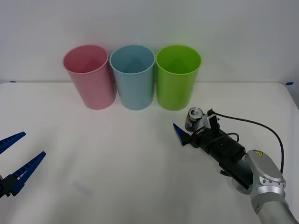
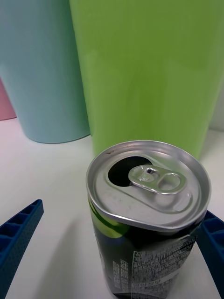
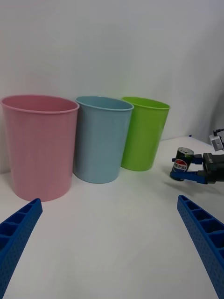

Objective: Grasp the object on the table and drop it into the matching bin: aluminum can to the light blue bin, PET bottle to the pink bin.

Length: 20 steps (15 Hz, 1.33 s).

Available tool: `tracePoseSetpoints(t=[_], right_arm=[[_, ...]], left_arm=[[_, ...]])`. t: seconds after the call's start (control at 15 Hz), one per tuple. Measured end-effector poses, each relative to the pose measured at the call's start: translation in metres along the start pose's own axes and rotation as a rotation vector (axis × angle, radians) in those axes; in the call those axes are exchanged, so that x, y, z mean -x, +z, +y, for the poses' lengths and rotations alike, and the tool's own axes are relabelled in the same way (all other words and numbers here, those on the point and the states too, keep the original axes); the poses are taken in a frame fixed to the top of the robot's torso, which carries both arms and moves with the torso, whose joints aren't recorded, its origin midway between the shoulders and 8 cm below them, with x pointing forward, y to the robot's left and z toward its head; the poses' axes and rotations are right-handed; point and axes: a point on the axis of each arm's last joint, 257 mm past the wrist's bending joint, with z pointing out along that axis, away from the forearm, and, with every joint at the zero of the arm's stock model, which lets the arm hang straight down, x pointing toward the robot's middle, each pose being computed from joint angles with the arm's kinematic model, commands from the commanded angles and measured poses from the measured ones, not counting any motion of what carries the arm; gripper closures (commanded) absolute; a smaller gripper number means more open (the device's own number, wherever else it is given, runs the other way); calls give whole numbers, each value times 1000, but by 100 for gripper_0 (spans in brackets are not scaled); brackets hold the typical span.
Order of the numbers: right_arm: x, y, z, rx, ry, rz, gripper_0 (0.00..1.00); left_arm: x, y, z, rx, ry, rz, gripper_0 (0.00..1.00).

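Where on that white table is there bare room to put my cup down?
The table lies bare between the left gripper and the right gripper. It is crowded at the back: pink bin, light blue bin, green bin, with the can just before the green one.

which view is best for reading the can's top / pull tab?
Right wrist view: the aluminum can is close up, with the opened top and tab plain. The front view shows it small at the right gripper; the left wrist view shows its side label, far off.
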Motion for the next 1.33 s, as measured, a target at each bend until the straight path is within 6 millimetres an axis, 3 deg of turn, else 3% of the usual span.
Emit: tracePoseSetpoints(t=[0.07,0.87,1.33], right_arm=[[1,0,0,1,0,-2,100],[12,1,12,43,11,-40,100],[58,-10,20,76,-8,-137,100]], left_arm=[[0,0,0,0,0,0,0],[0,0,0,0,0,0,0],[0,0,0,0,0,0,0]])
